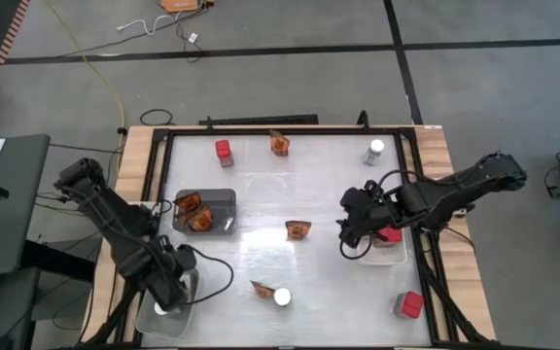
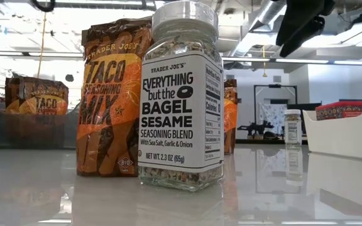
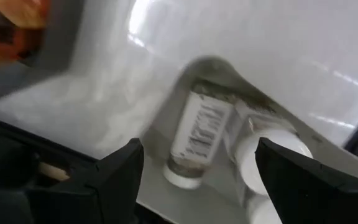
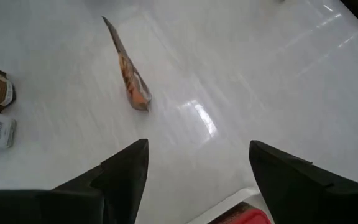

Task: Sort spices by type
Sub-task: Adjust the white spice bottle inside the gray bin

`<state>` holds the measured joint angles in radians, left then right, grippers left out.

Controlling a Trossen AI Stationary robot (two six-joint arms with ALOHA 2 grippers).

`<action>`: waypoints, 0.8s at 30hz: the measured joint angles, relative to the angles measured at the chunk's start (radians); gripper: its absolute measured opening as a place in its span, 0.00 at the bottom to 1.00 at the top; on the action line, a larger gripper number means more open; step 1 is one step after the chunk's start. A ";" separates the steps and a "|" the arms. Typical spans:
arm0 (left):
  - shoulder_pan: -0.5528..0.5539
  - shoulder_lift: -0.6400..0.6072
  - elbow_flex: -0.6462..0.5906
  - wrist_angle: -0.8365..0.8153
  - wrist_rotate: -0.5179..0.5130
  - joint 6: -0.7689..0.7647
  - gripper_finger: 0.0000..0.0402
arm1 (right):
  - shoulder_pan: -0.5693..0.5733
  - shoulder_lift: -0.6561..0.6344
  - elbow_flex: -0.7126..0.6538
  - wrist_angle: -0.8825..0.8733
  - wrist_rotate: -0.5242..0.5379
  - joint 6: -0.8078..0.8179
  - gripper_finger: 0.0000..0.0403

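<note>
Your right tool (image 1: 350, 245) is open wide and empty, so lower it straight over the packet (image 1: 297, 229) just beside it and squeeze gently.

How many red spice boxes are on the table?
3. One red box at the far edge, one at the near right corner, one in the white tray; more may be hidden.
</note>
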<state>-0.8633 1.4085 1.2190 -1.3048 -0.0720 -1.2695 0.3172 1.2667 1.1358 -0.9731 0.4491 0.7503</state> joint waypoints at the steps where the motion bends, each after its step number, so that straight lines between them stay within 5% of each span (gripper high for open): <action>1: -0.007 -0.001 0.000 0.001 0.013 -0.006 0.73 | 0.000 0.000 0.000 0.000 0.000 -0.002 0.76; 13: -0.121 -0.002 -0.066 0.028 0.033 -0.047 0.73 | -0.041 0.000 0.000 0.056 -0.001 -0.052 0.76; 24: -0.163 -0.001 -0.167 0.157 0.086 0.064 0.73 | -0.058 0.001 0.001 0.127 -0.002 -0.051 0.76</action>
<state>-1.0264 1.4078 1.0515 -1.1479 0.0137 -1.2057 0.2588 1.2675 1.1366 -0.8460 0.4467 0.6991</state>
